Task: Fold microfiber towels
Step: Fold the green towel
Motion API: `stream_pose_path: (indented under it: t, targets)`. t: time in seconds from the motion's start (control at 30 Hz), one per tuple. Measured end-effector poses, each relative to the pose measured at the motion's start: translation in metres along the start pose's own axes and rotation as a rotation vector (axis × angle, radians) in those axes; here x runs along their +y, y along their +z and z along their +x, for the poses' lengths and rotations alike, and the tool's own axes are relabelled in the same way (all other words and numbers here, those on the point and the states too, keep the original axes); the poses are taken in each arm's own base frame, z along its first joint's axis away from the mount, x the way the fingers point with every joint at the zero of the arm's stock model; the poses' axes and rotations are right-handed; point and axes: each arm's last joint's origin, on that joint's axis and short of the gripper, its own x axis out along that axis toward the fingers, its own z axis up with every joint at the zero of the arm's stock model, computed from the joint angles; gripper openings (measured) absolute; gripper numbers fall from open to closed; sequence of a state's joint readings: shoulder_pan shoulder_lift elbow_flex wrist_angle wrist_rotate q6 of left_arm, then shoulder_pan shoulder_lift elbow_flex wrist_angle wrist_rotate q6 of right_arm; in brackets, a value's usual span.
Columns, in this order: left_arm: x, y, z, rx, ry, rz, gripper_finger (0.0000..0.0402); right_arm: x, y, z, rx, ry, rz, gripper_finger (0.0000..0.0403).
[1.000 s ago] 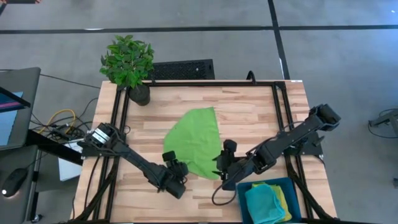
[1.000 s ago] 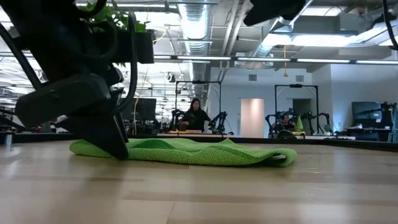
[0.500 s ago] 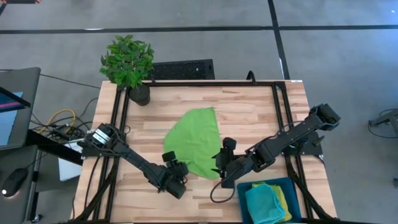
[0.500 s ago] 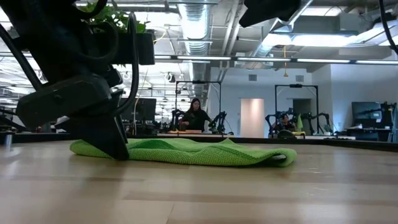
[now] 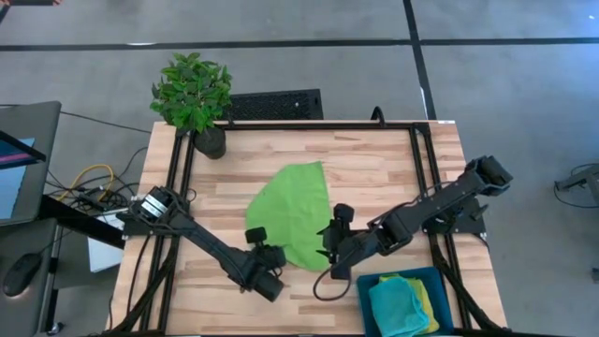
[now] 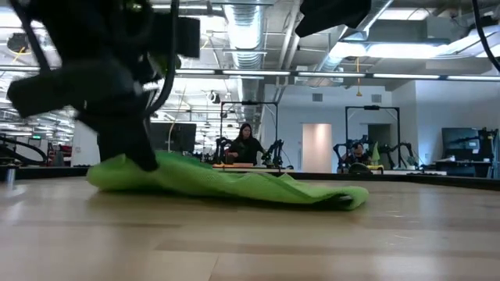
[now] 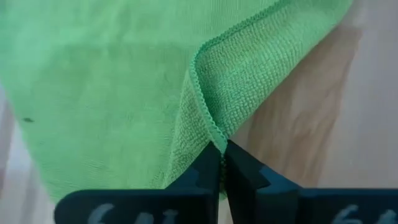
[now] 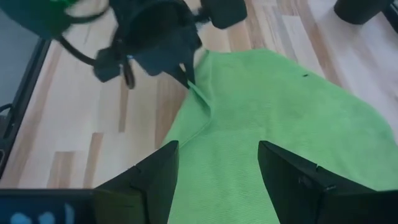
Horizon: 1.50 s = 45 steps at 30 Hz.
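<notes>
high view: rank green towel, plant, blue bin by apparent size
1. Green towel, spread on the table, clearly the largest.
2. Plant, pot included.
3. Blue bin, cut off by the picture's edge, so only its visible part is ranked; close to the plant, so that order is unsure.

Overhead, table-level and two close wrist views share the green towel [image 5: 292,211].

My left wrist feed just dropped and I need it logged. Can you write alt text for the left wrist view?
The left gripper is shut on the hemmed edge of a lime green microfiber towel, pinching it between two dark fingers. The cloth fills most of the view, and one corner is folded back over it. Bare wooden table shows beside it.
</notes>
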<state>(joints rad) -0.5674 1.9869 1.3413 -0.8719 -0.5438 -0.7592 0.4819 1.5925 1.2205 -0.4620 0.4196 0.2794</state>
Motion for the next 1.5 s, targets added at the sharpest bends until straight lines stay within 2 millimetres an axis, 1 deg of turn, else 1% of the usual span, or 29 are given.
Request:
stream_pose_path:
  t: [0.13,0.27,0.37,0.6,0.7,0.9,1.03,1.17,1.27,1.33,1.4,1.5]
  targets:
    - [0.002,0.012,-0.016,0.003,0.004,0.025,0.0004,-0.004,0.001,0.002,0.003,-0.007,0.008,0.0244]
    - [0.001,0.020,-0.024,-0.016,-0.019,0.026,0.0004,-0.008,0.002,0.003,0.004,-0.016,0.029,0.0244]
    - [0.000,0.018,-0.022,-0.001,-0.030,0.006,0.0004,-0.008,0.002,0.003,0.005,-0.012,0.032,0.0244]
    - [0.001,0.005,-0.011,0.077,-0.045,-0.081,0.0004,-0.008,0.002,0.003,0.006,-0.006,0.033,0.0244]
    - [0.001,0.001,-0.007,0.080,-0.044,-0.097,0.0009,-0.008,0.002,0.003,0.006,-0.006,0.033,0.0244]
    - [-0.001,-0.003,0.001,0.139,-0.117,-0.137,0.0044,-0.008,0.002,0.003,0.005,-0.006,0.034,0.0244]
    - [0.001,-0.002,0.002,0.146,-0.119,-0.155,0.0075,-0.008,0.002,0.003,0.005,-0.006,0.034,0.0244]
    - [0.001,-0.001,0.002,0.136,-0.112,-0.128,0.0106,-0.008,0.002,0.003,0.005,-0.006,0.035,0.0244]
    - [0.004,0.000,0.004,0.131,-0.099,-0.124,0.0119,-0.008,0.002,0.003,0.005,-0.007,0.035,0.0244]
    - [0.006,0.002,0.005,0.136,-0.093,-0.133,0.0119,-0.008,0.002,0.003,0.005,-0.007,0.036,0.0244]
    - [0.008,0.003,0.007,0.143,-0.084,-0.135,0.0108,-0.008,0.002,0.003,0.005,-0.007,0.036,0.0244]
    - [0.011,0.003,0.008,0.167,-0.082,-0.146,0.0069,-0.007,0.002,0.003,0.008,0.006,0.034,0.0244]
